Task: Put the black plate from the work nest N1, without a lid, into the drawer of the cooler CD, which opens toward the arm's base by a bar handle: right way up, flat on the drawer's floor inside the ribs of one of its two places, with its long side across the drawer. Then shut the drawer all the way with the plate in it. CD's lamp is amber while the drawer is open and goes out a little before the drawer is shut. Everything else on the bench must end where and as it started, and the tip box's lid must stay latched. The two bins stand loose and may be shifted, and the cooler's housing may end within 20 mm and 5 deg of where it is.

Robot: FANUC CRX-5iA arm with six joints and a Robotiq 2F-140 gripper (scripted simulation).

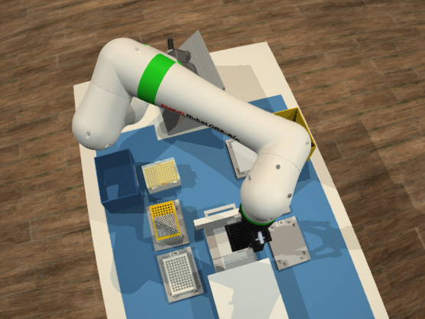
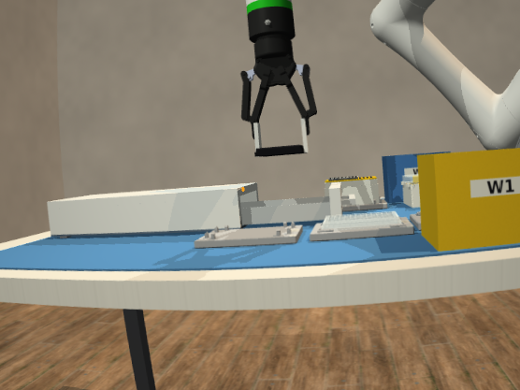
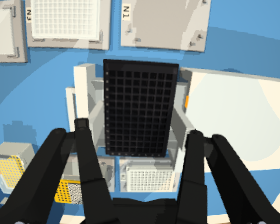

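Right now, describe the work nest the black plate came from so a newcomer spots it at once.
Start at the long pale cooler with its drawer pulled open toward the arm's base. The nest is the flat grey tray on the blue mat just beside that drawer, to one side of the held black plate. Unlike the neighbouring nests, it carries no plate, only small corner pegs.
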